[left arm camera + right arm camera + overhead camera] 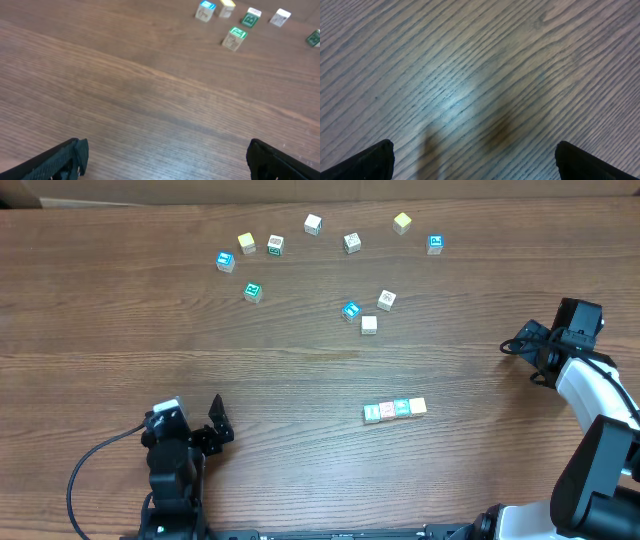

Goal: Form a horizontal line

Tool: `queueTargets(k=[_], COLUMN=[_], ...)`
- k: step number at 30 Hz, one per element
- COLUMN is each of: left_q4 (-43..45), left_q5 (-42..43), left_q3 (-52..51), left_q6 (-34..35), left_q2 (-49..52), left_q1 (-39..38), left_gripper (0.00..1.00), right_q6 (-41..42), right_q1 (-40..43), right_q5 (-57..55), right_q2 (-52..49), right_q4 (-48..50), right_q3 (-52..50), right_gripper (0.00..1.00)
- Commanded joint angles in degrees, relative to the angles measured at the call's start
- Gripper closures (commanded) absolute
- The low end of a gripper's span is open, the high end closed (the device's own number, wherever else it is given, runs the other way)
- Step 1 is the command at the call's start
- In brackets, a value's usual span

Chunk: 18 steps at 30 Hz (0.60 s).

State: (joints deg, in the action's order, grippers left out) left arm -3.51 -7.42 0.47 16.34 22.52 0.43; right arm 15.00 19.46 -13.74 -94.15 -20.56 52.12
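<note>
Left end effector (165,155) agape, horizontal line (395,409) well to its right

**Wooden table: one row, eleven strays**

A brown wood-grain table (120,350) fills the overhead view. Toward four o'clock from its centre lies the horizontal line (395,409). It is four small cubes touching side to side, running from nine to three o'clock with a slight tilt (the three o'clock end sits a little higher in frame).

The loose cubes lie toward twelve o'clock. Seven form a ragged arc from eleven to one o'clock, starting at a blue-topped cube (225,261) and ending at a second blue-topped cube (435,244). A yellow-topped cube (402,222) sits at ten o'clock of that last one. A green-topped cube (252,291) lies below the arc's start.

Nearer the centre, a teal-topped cube (351,310), a white cube (386,299) and a pale cube (369,324) sit close together.
</note>
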Motion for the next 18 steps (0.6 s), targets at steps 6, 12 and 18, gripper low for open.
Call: queueTargets(k=[6, 12, 18], left_q4=[-0.3, -0.5, -0.7], left_q5=[-1.4, -0.6, 0.1], left_q3=[-0.2, -0.2, -0.2], left_q6=[-7.7, -11.5, -13.0], left_q2=[-12.7, -21.0, -22.3], left_q1=[-2.4, -3.5, -3.5], left_gripper=[0.0, 0.01, 0.01], right_q6=[0.1, 0.1, 0.1], right_q1=[0.1, 0.1, 0.1], right_q5=[-0.2, -0.2, -0.2], right_q2=[-0.1, -0.1, -0.1], right_q4=[0.4, 0.5, 0.5], right_q3=[0.3, 0.3, 0.3], right_gripper=[0.0, 0.0, 0.0])
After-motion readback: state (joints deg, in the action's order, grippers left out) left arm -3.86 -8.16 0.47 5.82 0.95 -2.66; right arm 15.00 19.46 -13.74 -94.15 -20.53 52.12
